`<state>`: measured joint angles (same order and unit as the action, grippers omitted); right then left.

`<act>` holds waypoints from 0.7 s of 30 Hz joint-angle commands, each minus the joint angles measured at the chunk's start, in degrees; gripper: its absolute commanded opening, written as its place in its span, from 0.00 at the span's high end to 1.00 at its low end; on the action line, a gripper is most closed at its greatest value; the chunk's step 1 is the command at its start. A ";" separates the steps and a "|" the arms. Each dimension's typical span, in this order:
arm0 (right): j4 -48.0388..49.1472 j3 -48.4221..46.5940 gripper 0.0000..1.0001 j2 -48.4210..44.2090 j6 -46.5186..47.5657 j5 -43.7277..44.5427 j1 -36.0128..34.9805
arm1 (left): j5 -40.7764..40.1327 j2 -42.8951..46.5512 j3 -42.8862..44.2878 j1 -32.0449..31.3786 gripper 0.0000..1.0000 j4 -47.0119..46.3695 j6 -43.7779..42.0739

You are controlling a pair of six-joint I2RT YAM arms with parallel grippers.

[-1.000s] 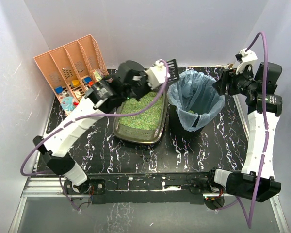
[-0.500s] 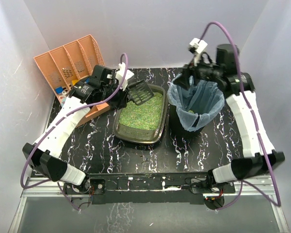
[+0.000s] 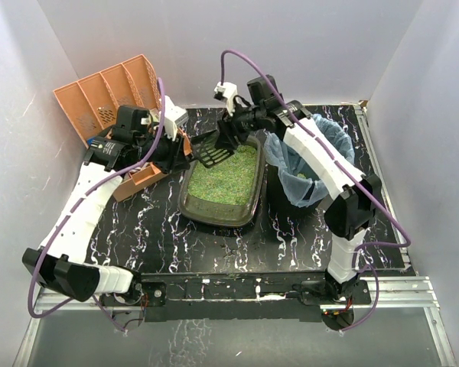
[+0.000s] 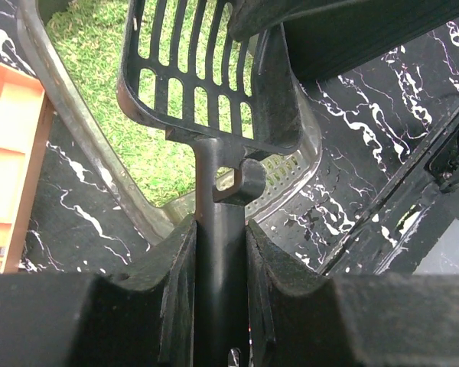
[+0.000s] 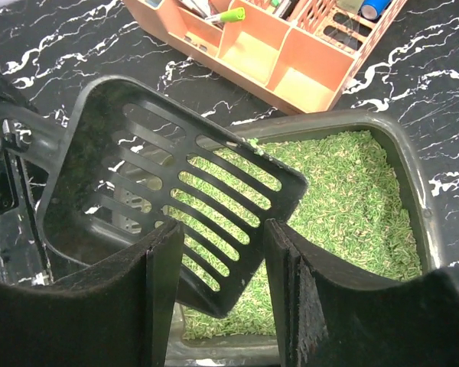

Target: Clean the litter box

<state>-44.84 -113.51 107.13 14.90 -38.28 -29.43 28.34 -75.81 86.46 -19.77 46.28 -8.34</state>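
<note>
Litter box (image 3: 214,221) on black marbled table (image 3: 176,246), white walls (image 3: 214,46); left tool (image 4: 220,229) clamps scoop (image 5: 84,176), right tool (image 5: 223,243) parted

A robot test cell in a lab. Plain pale walls (image 3: 214,38) on three sides, a black marbled table (image 3: 214,245) between them. At its near edge a metal rail (image 3: 69,294), with a left arm (image 3: 84,206) and a right arm (image 3: 321,164) fixed there, purple cables (image 3: 162,99) hanging loose along both.

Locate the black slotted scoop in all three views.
Top external: scoop at centre, over far-left corner of litter box.
Left wrist: upper centre, handle in left claw.
Right wrist: left-centre, framed by right claw.
Shared landmark: litter box with green litter.
</note>
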 commanded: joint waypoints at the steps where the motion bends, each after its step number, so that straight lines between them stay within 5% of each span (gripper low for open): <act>1: 2.13 -1.84 0.50 -0.03 0.87 4.47 -2.09 | 5.36 1.18 -0.19 0.51 1.00 -1.46 1.00; 11: 2.03 -2.32 0.51 -2.18 2.85 9.38 -1.36 | 1.70 0.29 -2.68 0.52 1.00 -2.36 1.89; 21: 2.01 -2.61 0.47 -10.82 3.00 5.63 8.28 | -4.33 -8.74 -6.19 0.52 1.00 -5.41 11.34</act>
<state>-45.54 -114.65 104.86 17.06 -31.03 -24.93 25.63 -80.55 81.32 -19.29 43.22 -2.92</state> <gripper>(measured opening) 0.519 0.239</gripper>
